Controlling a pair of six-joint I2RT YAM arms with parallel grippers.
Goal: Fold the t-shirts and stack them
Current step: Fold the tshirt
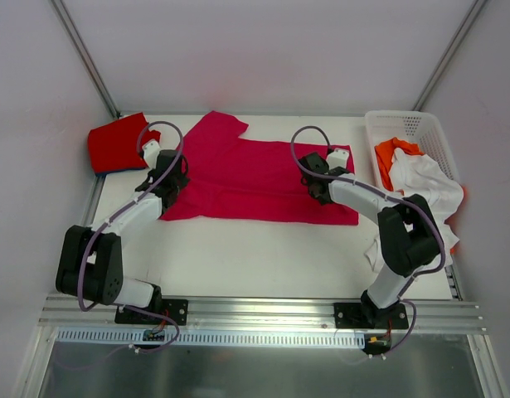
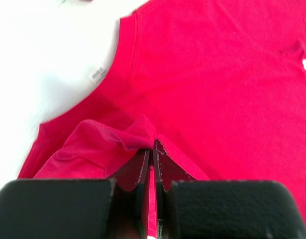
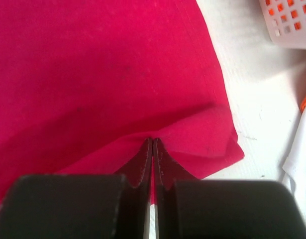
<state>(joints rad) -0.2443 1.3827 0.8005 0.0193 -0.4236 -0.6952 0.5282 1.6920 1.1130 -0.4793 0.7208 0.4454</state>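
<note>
A large crimson-pink t-shirt [image 1: 255,178] lies spread across the middle of the table, one sleeve pointing to the back. My left gripper [image 1: 173,178] sits at its left end, shut on a bunched fold of the cloth [image 2: 152,147]. The small white neck tag [image 2: 97,75] shows at the collar just beyond it. My right gripper [image 1: 314,186] is over the shirt's right part and is shut on a pinch of the same cloth [image 3: 153,142] near the hem corner. A folded red t-shirt [image 1: 115,143] rests at the back left with a blue edge under it.
A white lattice basket [image 1: 404,124] stands at the back right, also seen as the basket [image 3: 289,22] in the right wrist view. It holds an orange t-shirt [image 1: 393,153] and a white t-shirt [image 1: 420,178] that spills over its near rim behind the right arm.
</note>
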